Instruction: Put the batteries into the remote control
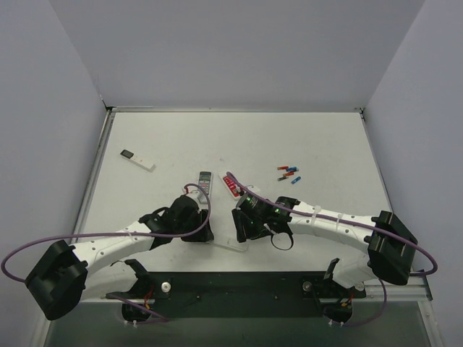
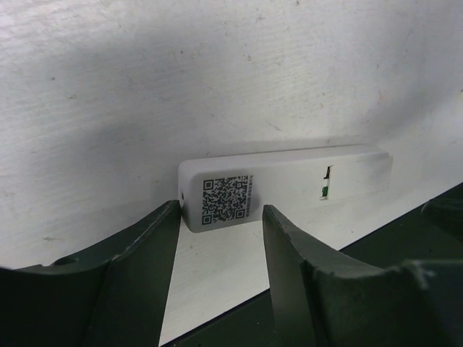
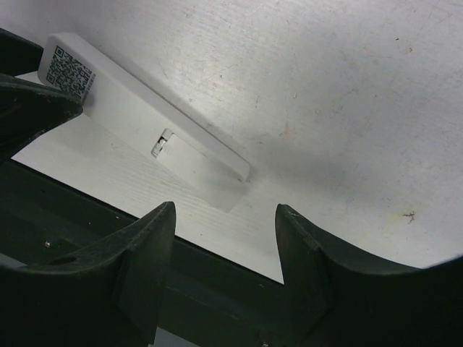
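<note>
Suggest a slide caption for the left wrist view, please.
Open left gripper facing the white remote control, QR label showing, on the table.

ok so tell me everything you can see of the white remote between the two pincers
The remote control is a long, slim bar of white plastic, by its look, showing a plain side without buttons. A QR sticker sits at one end; a small notch with a green speck lies further along. It rests on the white table near its front edge. The left pincer and right pincer, both open, hover by it; neither grips it.
</note>
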